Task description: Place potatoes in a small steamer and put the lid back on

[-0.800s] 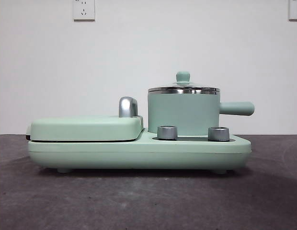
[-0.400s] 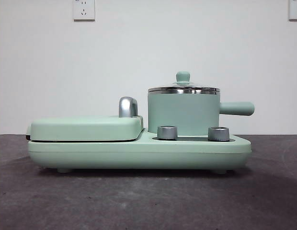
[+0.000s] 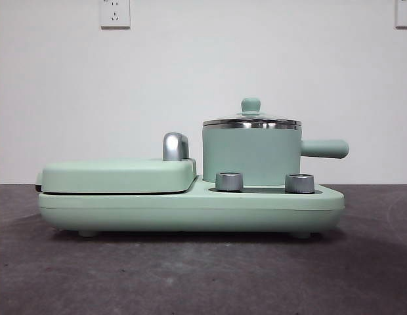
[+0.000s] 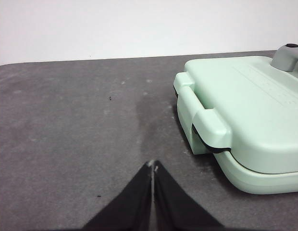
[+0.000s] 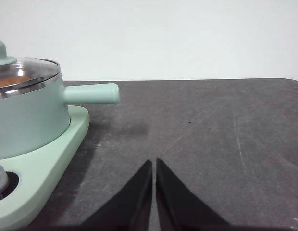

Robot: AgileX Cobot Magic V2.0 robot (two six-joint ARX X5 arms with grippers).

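The mint-green small steamer (image 3: pixel 251 156) stands on the right half of the green appliance base (image 3: pixel 190 210), its straight handle (image 3: pixel 325 148) pointing right. The glass lid (image 3: pixel 251 120) with its green knob (image 3: pixel 251 105) sits on the pot. It also shows in the right wrist view (image 5: pixel 24 72), where something brown-orange shows dimly through the glass (image 5: pixel 12 81); the potato itself is hidden. My left gripper (image 4: pixel 152 167) is shut and empty above bare table beside the grill plate. My right gripper (image 5: pixel 154 161) is shut and empty, to the side of the steamer's handle (image 5: pixel 91 93).
The flat green hinged grill plate (image 3: pixel 118 175) lies closed on the left half of the base, with a steel hinge post (image 3: pixel 175 146) behind it. Two steel knobs (image 3: pixel 229 181) (image 3: pixel 299 183) sit at the base's front. Dark grey table (image 3: pixel 190 275) spreads all around.
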